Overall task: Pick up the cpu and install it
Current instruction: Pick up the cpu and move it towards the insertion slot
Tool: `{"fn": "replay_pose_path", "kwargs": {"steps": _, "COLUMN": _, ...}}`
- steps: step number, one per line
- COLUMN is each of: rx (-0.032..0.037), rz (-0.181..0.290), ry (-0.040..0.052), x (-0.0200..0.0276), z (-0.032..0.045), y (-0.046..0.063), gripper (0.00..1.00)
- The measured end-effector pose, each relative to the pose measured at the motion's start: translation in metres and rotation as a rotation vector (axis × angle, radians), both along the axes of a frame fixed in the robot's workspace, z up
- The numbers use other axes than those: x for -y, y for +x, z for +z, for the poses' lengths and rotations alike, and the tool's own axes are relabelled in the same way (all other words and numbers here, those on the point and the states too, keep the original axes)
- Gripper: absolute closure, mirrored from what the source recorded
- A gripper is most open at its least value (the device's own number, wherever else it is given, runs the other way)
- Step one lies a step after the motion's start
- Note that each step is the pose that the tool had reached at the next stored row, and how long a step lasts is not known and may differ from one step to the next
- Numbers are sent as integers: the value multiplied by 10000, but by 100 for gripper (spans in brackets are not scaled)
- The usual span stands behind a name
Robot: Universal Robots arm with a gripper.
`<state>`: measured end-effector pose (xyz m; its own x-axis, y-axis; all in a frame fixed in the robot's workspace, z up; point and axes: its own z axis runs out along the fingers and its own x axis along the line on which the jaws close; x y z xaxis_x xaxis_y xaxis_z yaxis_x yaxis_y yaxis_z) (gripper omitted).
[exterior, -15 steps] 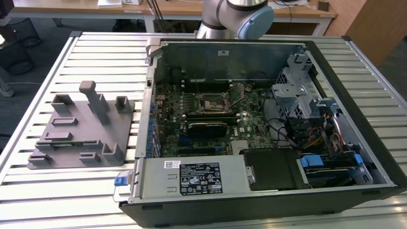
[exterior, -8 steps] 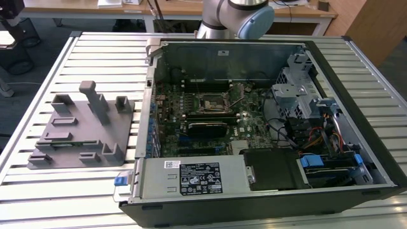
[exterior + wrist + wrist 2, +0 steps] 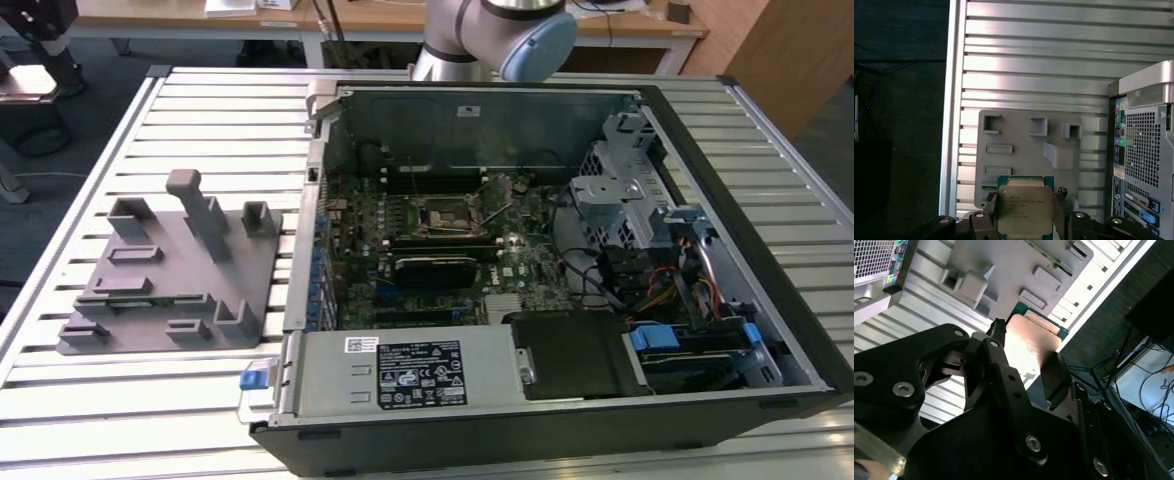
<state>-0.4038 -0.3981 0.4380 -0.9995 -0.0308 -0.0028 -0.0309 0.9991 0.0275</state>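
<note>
one cpu (image 3: 1024,210), one computer case (image 3: 467,125), one grey holder (image 3: 147,290)

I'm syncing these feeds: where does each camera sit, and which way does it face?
Exterior view: off the arm, high, looking down into the open computer case; the arm shows beyond it.
First wrist view: on the wrist, looking down past the claw, shut on the cpu, onto the grey fixture.
Second wrist view: beside the claw, looking slantwise along its fingers.
Shared: both wrist views show cpu and grey fixture.
</note>
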Motion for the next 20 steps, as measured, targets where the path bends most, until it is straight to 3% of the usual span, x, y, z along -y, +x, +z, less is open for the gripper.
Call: {"fn": "replay_pose_path", "kwargs": {"steps": 20, "rx": 0, "rz": 0, "ry": 0, "x": 0, "z": 0, "y": 476, "gripper": 47}}
